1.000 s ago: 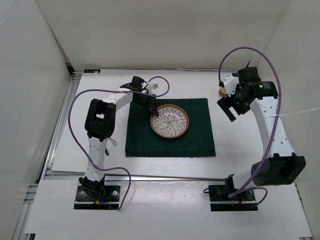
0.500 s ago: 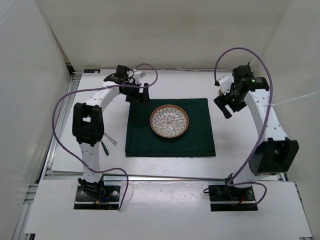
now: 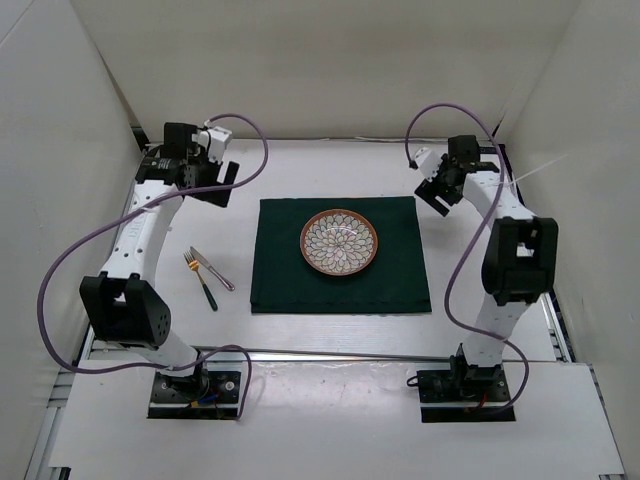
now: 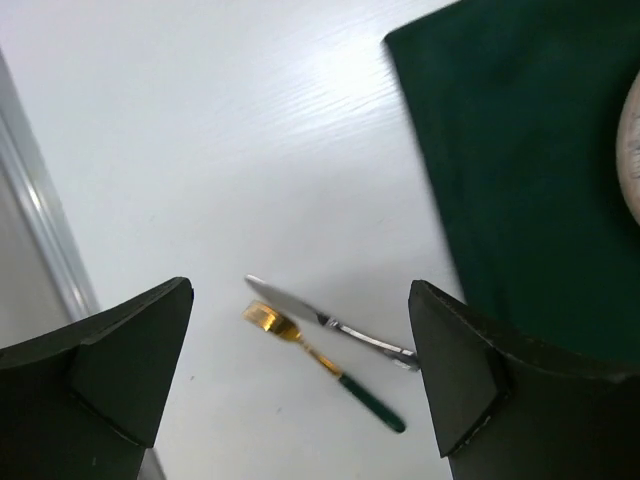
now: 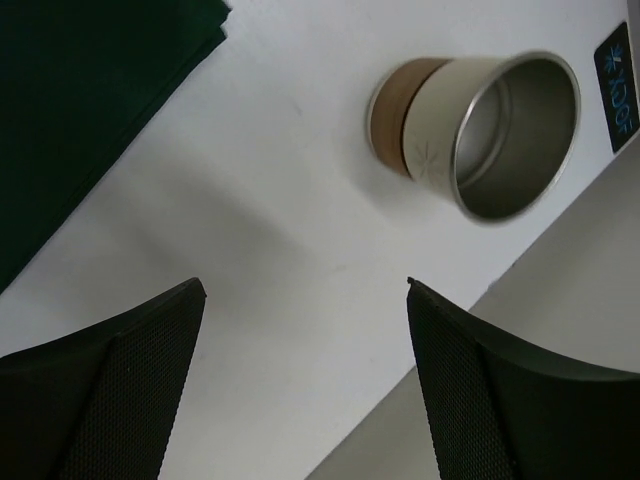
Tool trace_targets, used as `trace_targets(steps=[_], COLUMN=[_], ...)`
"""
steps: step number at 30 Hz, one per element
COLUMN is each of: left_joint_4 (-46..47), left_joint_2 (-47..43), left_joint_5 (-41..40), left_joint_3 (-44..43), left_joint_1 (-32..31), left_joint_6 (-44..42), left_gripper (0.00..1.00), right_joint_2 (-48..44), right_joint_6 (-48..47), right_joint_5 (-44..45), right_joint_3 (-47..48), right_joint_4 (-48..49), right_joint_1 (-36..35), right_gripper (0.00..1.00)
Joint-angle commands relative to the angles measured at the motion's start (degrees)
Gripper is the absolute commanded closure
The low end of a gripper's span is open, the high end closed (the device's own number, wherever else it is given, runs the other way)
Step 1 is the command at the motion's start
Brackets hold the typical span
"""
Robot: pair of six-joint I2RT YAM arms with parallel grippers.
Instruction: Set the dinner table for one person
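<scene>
A patterned plate (image 3: pixel 339 241) sits on the dark green cloth (image 3: pixel 340 270) in the middle of the dinner table (image 3: pixel 330 165). A gold fork with a green handle (image 3: pixel 200 281) and a silver knife (image 3: pixel 213 269) lie side by side on the white top just left of the cloth. My left gripper (image 3: pixel 213 186) hangs open above the far left of the table. In its wrist view the fork (image 4: pixel 320 360) and knife (image 4: pixel 300 308) lie far below between the fingers. My right gripper (image 3: pixel 432 190) stands open at the far right. A metal cup (image 5: pixel 440 130) with a brown base stands upright just ahead of its fingers.
White walls close in the table on three sides. A metal rail (image 3: pixel 125 250) runs along its left edge. The cup stands close to the table's right edge (image 5: pixel 520 270). The cloth corner (image 5: pixel 80 90) lies left of the right gripper.
The left gripper let go at the plate, opened wide and swung back to the far left. The right arm moved toward the back over the cup, its jaws narrowing a little.
</scene>
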State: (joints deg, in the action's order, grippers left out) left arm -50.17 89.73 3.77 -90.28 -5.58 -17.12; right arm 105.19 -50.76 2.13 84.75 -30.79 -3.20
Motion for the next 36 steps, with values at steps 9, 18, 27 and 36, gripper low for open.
trace_targets(steps=[9, 18, 27, 36], left_joint_4=[-4.6, -4.1, -5.7, -5.7], left_joint_2=[-4.1, -1.2, 1.1, -0.1], left_joint_5=[-7.7, -8.9, -9.5, -11.2], left_joint_3=[4.4, 3.3, -2.4, -0.2], left_joint_1=[1.8, 3.7, 3.7, 3.7], left_joint_6=[-0.5, 0.0, -0.6, -0.6], left_gripper=[0.00, 0.00, 0.00, 0.00], right_joint_2=[10.0, 8.8, 16.4, 18.9], right_joint_6=[-6.4, -10.9, -8.1, -5.2], right_joint_5=[-1.3, -2.9, -2.2, -3.3], right_joint_3=[10.4, 14.6, 22.6, 23.6], right_joint_4=[10.5, 5.4, 2.7, 2.2], right_joint_1=[2.1, 3.2, 5.1, 4.6], right_gripper=[0.15, 0.11, 0.11, 0.17])
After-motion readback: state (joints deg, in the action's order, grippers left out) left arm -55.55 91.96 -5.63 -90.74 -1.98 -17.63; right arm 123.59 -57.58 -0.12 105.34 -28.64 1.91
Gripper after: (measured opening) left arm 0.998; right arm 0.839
